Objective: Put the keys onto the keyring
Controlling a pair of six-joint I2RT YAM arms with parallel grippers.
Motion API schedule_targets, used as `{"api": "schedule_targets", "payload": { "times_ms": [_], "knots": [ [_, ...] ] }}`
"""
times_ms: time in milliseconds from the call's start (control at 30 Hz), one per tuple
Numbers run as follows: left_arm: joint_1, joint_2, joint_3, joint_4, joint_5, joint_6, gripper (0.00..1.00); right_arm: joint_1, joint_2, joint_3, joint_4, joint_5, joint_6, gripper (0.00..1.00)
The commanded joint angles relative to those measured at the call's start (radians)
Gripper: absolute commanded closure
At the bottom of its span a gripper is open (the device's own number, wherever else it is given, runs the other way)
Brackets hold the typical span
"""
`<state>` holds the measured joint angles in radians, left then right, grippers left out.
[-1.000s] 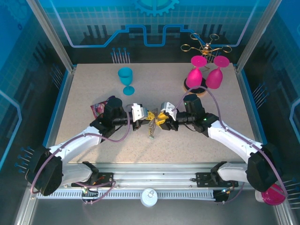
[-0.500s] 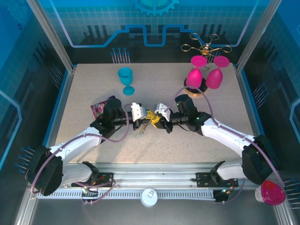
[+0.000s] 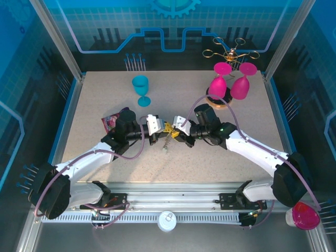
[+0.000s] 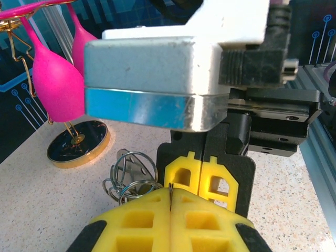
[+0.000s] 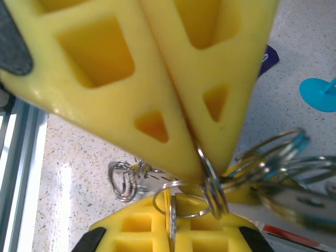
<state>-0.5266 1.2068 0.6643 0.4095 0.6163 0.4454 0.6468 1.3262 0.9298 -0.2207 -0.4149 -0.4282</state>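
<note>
Several thin silver keyring (image 5: 215, 195) coils, possibly teal-tinted.

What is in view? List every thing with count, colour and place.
keyring: one cluster, silver, pinched between both grippers
keys: count unclear, silver, blurred beside the keyring
goblet: one, teal, upright, back left
glasses: two, pink, inverted on the rack
rack: one, gold wire, back right
wrapper: one, purple, beside the left arm
cup: one, pink, by the right arm's base
left gripper: one, yellow fingers, shut on the keyring
right gripper: one, yellow fingers, shut on the keyring
</note>
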Motion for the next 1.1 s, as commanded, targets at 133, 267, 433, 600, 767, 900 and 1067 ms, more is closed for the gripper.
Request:
{"api": "schedule_targets", "payload": {
  "times_ms": [133, 267, 433, 600, 767, 900, 1067],
  "knots": [
    [0.0, -0.011, -0.005, 0.066, -0.004, -0.002, 1.0, -0.001, -0.049, 0.004, -0.046, 0.063, -0.014, 1.0],
    [-0.001, -0.011, -0.001, 0.049, 0.005, 0.004, 1.0, -0.003, -0.066, 0.015, -0.042, 0.074, -0.006, 1.0],
    [-0.001, -0.01, 0.0, 0.025, 0.007, 0.021, 1.0, -0.003, -0.089, 0.029, -0.044, 0.089, -0.004, 1.0],
    [-0.001, -0.005, 0.003, 0.024, 0.023, 0.018, 1.0, -0.003, -0.097, 0.037, -0.045, 0.098, -0.004, 1.0],
    [0.0, -0.004, 0.01, 0.011, 0.035, 0.016, 1.0, 0.001, -0.101, 0.044, -0.04, 0.102, -0.027, 1.0],
    [0.001, -0.003, 0.014, -0.004, 0.048, 0.018, 1.0, 0.008, -0.112, 0.037, -0.015, 0.132, -0.047, 1.0],
    [0.002, 0.003, 0.022, -0.039, 0.054, 0.03, 1.0, 0.012, -0.152, 0.008, 0.055, 0.177, -0.061, 1.0]
  ]
}}
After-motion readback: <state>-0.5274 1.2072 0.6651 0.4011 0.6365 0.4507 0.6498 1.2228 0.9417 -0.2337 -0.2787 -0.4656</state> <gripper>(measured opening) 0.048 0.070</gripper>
